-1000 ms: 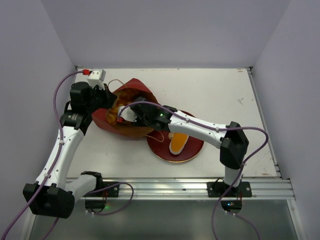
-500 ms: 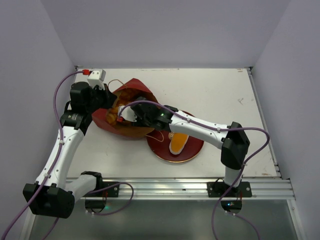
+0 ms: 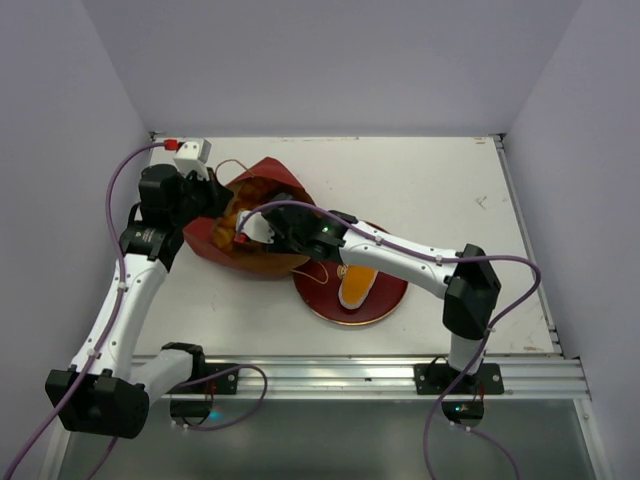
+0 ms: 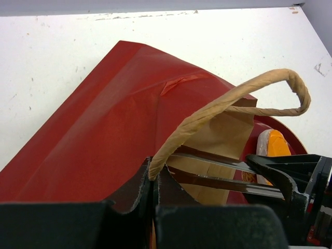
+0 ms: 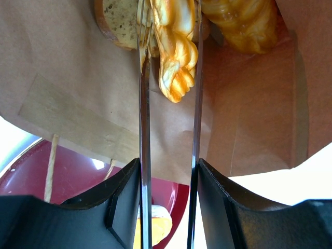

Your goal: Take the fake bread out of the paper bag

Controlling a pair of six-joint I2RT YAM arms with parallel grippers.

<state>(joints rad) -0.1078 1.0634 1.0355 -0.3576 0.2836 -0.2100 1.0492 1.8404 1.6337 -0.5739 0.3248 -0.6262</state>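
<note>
The dark-red paper bag [image 3: 215, 238] lies on its side at the left of the table, its mouth toward the plate. My left gripper [image 3: 208, 200] is shut on the bag's rim at the base of the tan cord handle [image 4: 233, 98], seen up close in the left wrist view [image 4: 154, 174]. My right gripper [image 3: 250, 230] reaches into the bag's mouth. In the right wrist view its thin fingers [image 5: 170, 21] stand open on both sides of a golden twisted bread stick [image 5: 174, 57]. A round tan slice [image 5: 116, 21] and a ridged loaf [image 5: 244, 21] lie deeper inside on the brown kraft lining.
A round dark-red plate [image 3: 320, 305] sits right of the bag and carries a flat orange slab [image 3: 357, 285]; the plate [image 5: 78, 176] and the slab [image 5: 155, 228] also show in the right wrist view. A white-and-red block [image 3: 190, 150] sits on my left gripper near the back left corner.
Almost nothing differs. The right arm's elbow has shifted very slightly to the right; the bag and the left arm have not moved.
</note>
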